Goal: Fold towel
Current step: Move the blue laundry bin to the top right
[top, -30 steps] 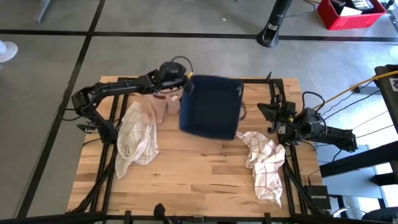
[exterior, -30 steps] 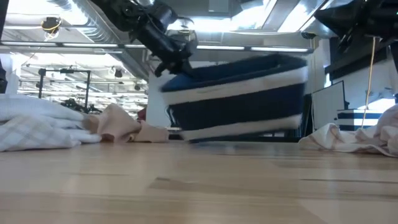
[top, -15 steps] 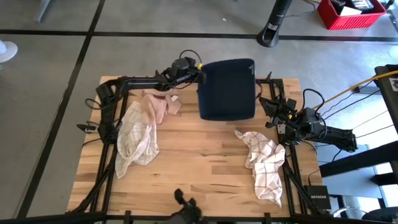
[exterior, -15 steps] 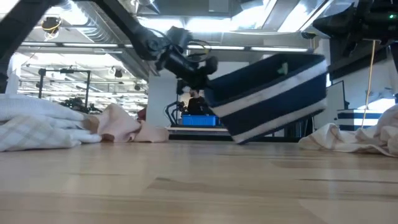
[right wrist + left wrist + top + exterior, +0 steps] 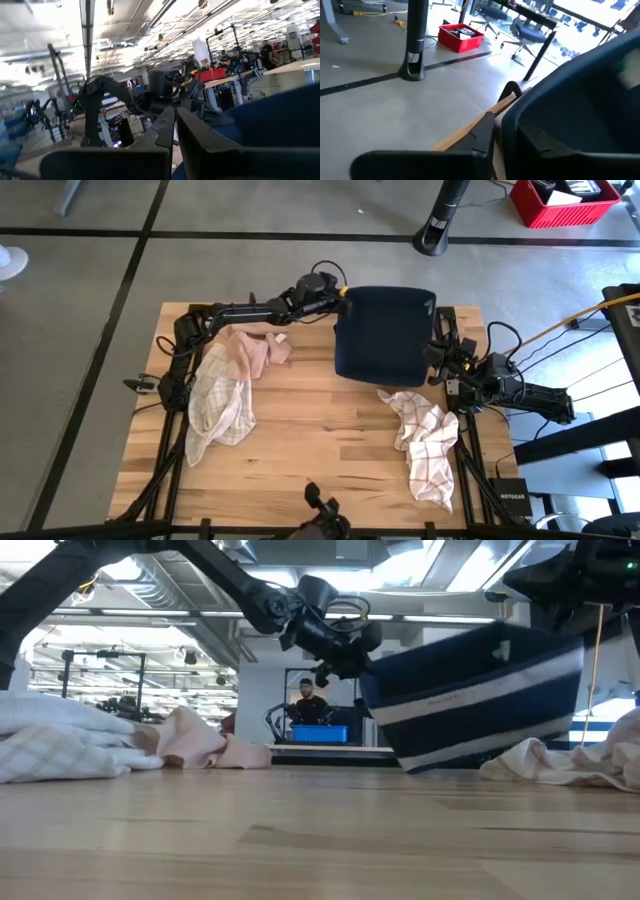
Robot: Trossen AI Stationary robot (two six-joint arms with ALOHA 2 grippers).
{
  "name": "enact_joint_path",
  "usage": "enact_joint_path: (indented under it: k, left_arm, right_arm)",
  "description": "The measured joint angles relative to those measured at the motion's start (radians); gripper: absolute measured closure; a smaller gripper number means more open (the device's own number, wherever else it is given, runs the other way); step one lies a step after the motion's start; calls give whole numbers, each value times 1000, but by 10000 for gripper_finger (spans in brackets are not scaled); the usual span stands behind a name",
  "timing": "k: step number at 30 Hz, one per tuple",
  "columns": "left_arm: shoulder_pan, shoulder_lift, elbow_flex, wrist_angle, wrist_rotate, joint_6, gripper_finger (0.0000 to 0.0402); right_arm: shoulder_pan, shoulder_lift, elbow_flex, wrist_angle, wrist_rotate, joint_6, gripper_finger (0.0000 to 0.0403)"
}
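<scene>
A navy basket [image 5: 385,330] with white stripes [image 5: 480,700] stands tilted at the table's far right, and my left gripper [image 5: 342,293] is shut on its rim. A pink towel [image 5: 252,350] lies crumpled on the table at far left, with a checked towel [image 5: 215,395] beside it. Another checked towel [image 5: 425,440] lies crumpled at the right. My right gripper [image 5: 437,358] waits shut at the right edge, close to the basket's side; its fingers [image 5: 175,122] hold nothing. My left gripper holds the basket by its rim [image 5: 512,117] at the far left corner. One finger [image 5: 484,132] stands outside the wall; the wall hides the other. The fingers come nearly level from the table's left. The basket hangs tilted, its left bottom corner [image 5: 402,766] low by the table.
Bare wood [image 5: 320,435] lies between the two towel heaps. A red crate [image 5: 560,200] and a black pole base [image 5: 435,235] stand on the floor beyond the far edge. A person [image 5: 305,700] shows far off in the room.
My left gripper has carried the basket from the table's far middle toward the far right corner and sunk a little. The basket has stayed tilted, and its lower corner has come down close to the table. The towels have not moved.
</scene>
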Motion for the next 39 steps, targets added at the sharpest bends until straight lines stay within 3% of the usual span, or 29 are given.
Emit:
enact_joint_path:
  k: [5, 13, 18, 22, 24, 32, 39]
  left_arm:
    - [6, 0, 0, 1, -3, -27, 290]
    - [-14, -104, 1, -145, 70, 227, 242]
    - [-46, -231, 2, -508, 60, 385, 247]
    - [-77, -269, -5, -835, 36, 378, 256]
    - [-99, -262, -30, -908, 32, 364, 260]
    - [-187, -132, -102, -670, 33, 357, 270]
    - [-179, -19, -17, -456, 33, 372, 270]
  right_arm:
    - [0, 0, 0, -1, 60, 25, 377]
    - [0, 0, 0, -36, 38, 19, 377]
    - [0, 0, 0, -80, 26, 23, 377]
    - [0, 0, 0, -79, 6, 24, 377]
    - [0, 0, 0, -80, 7, 24, 377]
    - [0, 0, 0, -77, 7, 1, 377]
    - [0, 0, 0, -83, 8, -4, 377]
